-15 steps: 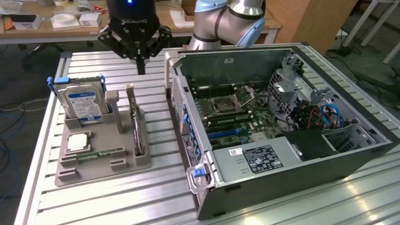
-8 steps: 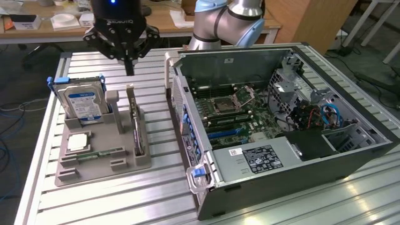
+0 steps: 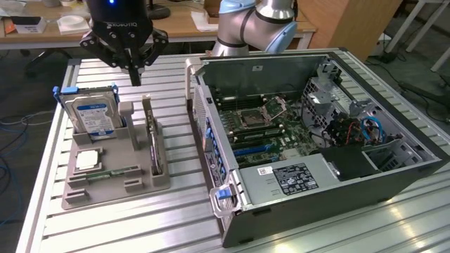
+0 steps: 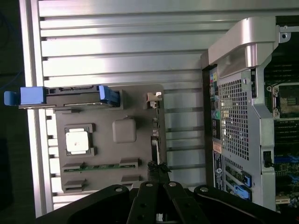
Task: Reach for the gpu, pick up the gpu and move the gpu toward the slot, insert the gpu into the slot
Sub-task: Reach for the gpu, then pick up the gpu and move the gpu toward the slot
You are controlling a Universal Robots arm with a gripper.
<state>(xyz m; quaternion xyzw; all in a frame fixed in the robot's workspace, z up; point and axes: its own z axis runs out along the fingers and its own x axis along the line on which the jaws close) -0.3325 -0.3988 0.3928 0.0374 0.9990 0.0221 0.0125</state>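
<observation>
The hard drive [image 3: 94, 116] has a blue label — the tray [image 3: 156, 182] is grey, the gripper [image 3: 135, 79] black, the table [image 3: 140, 226] silver with stripes.

There was one gripper [image 3: 134, 74] on one arm [image 3: 254, 22]. On the exterior view's left, one grey holder [image 3: 116, 185] carried one gpu [image 3: 151, 134], one hard drive [image 3: 95, 116], one square processor chip [image 3: 88, 158] and one memory stick [image 3: 113, 172]. On the exterior view's right lay one open computer case [image 3: 281, 206] with one green motherboard [image 3: 285, 139] inside. One slatted metal table [image 3: 105, 232] bore them all.

Wooden desk [image 3: 176, 26] behind ribbed aluminium table [image 3: 105, 221], dark floor [image 3: 18, 84].
</observation>
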